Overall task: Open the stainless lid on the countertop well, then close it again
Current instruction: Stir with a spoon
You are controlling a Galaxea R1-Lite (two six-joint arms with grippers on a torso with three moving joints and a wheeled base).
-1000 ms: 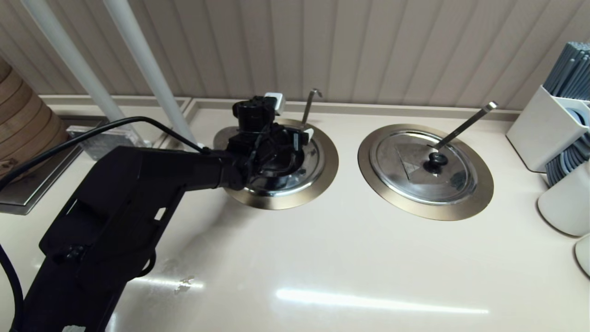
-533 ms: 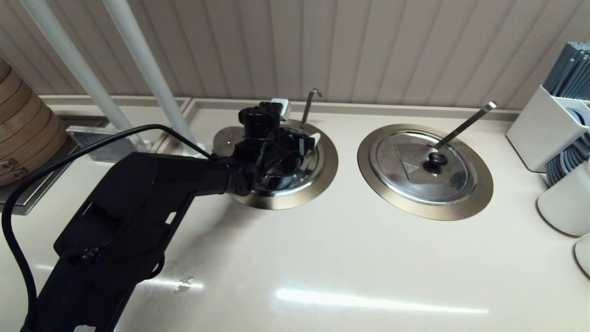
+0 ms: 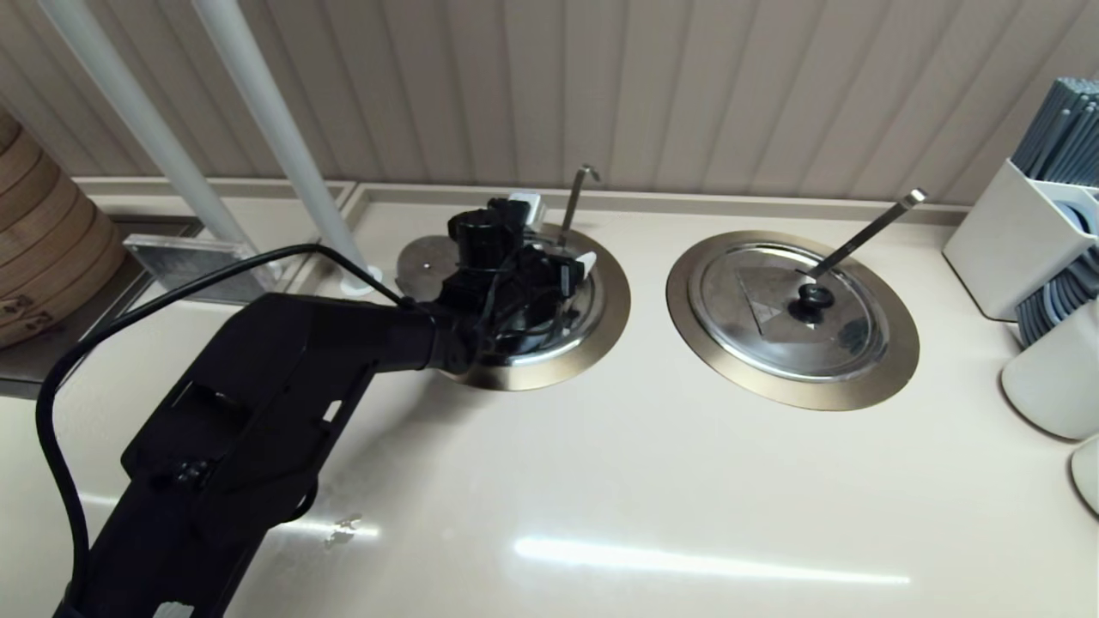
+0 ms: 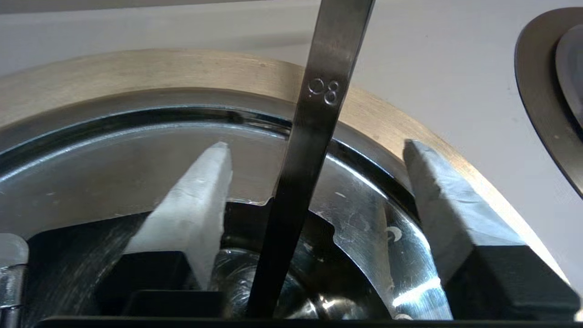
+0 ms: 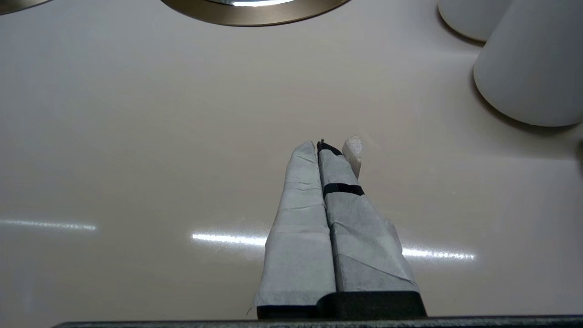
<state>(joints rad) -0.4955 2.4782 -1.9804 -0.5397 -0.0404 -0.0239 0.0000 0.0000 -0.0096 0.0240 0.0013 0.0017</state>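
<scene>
The stainless lid point(image 3: 571, 324) lies folded open in the countertop well, inside the wide bronze-grey rim ring point(image 3: 611, 300). The thin hook-ended ladle handle point(image 3: 573, 202) rises at its far edge. My left gripper point(image 3: 556, 233) hovers low over the lid's far half, open, and the black knob is under the folded-back flap. In the left wrist view the taped fingers point(image 4: 196, 205) stand wide apart on either side of the ladle handle point(image 4: 319, 114), above the lid point(image 4: 364, 218) and its edge notch, with the rim ring point(image 4: 182, 73) beyond. My right gripper point(image 5: 330, 146) is shut and empty over bare counter.
A second lid point(image 3: 773, 318) with a flat square-ended ladle handle point(image 3: 867, 227) sits to the right. White holders point(image 3: 1022, 240) stand at the far right. Two white poles point(image 3: 275, 129) and a bamboo steamer point(image 3: 43, 249) are at the left. The grey round patch at the left well is part of its lid.
My left arm has slid rightwards and farther over the well, carrying the open gripper a little toward the ladle handle. The lid has not visibly moved.
</scene>
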